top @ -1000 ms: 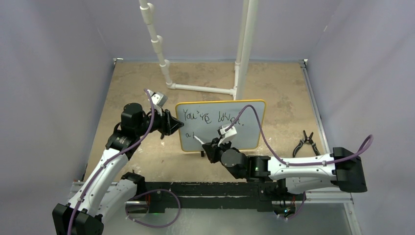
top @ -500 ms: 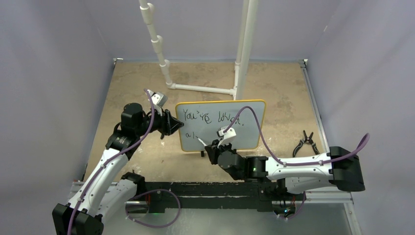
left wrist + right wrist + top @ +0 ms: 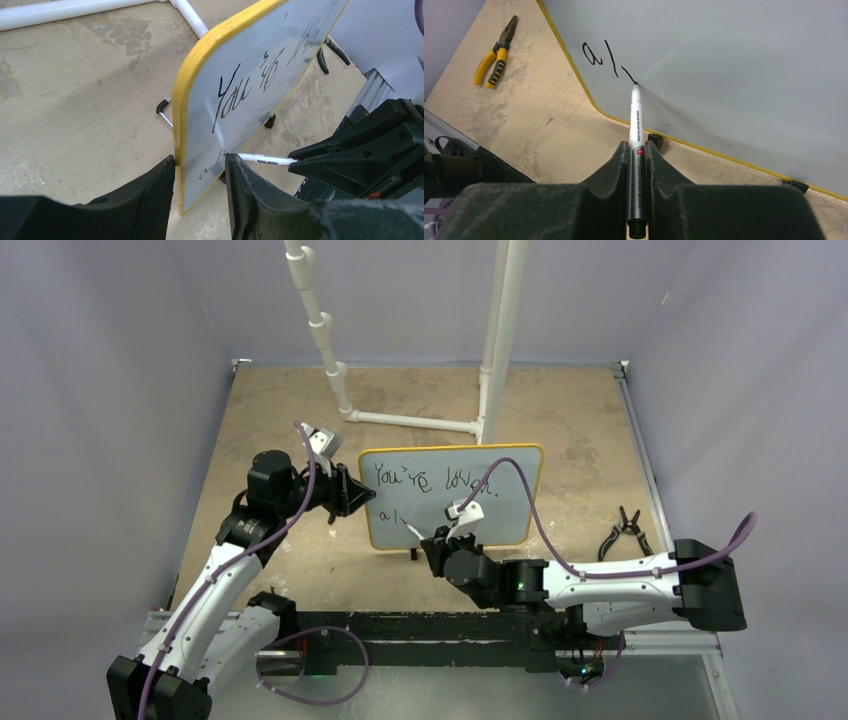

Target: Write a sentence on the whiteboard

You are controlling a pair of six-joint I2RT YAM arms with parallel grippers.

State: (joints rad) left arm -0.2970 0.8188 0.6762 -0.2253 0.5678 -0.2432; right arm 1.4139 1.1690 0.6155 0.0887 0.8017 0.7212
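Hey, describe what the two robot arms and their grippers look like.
The left arm and right arm have white shells, black joints and black bases. A purple cable runs along each. The left gripper and right gripper are black, each with two chunky wedge-shaped fingers.

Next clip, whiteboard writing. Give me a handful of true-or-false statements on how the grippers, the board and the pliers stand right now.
1. The right gripper holds a marker with its tip on the whiteboard. True.
2. The left gripper hangs clear of the whiteboard. False: its fingers clamp the board's left edge.
3. The second line of the sentence shows only "al" and the start of another stroke. True.
4. The pliers lean against the board's frame. False: they lie on the table, apart from the board, on the right arm's side.
5. The whiteboard lies flat. False: it stands upright on its feet.
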